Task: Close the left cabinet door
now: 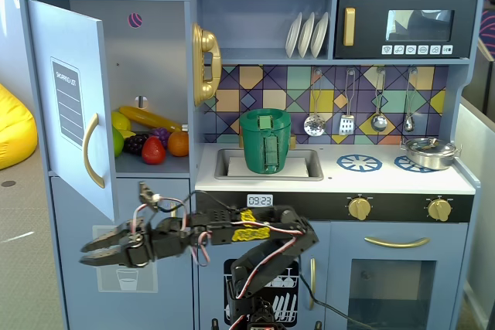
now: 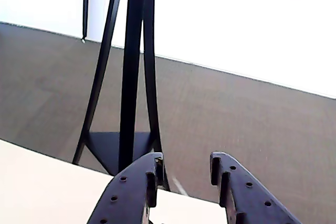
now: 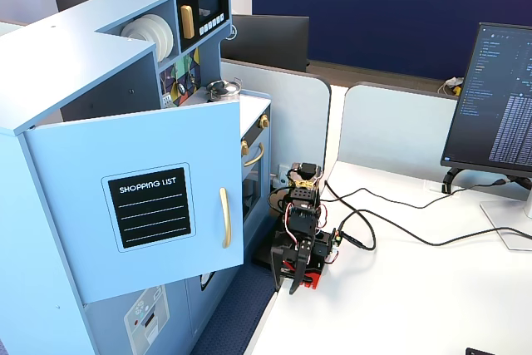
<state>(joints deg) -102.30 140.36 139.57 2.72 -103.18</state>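
Observation:
The left cabinet door (image 1: 68, 106) is light blue with a black "SHOPPING LIST" panel (image 3: 150, 207) and a curved gold handle (image 1: 93, 150). It stands swung wide open, away from the toy fridge; another fixed view shows its front face (image 3: 83, 172). My gripper (image 1: 83, 253) points left, below the door's bottom edge and in front of the dispenser door (image 1: 128, 276), touching nothing. It also shows in the other fixed view (image 3: 289, 276). In the wrist view the gripper (image 2: 186, 163) is open and empty, over grey floor.
The open compartment holds toy fruit (image 1: 151, 141). A gold phone (image 1: 206, 63), a green pot (image 1: 265, 141) in the sink, a microwave (image 1: 406, 27) and a steel pan (image 1: 430, 152) sit to the right. A black stand (image 2: 131, 77) rises ahead in the wrist view. A monitor (image 3: 499, 106) and cables (image 3: 391, 226) are on the white desk.

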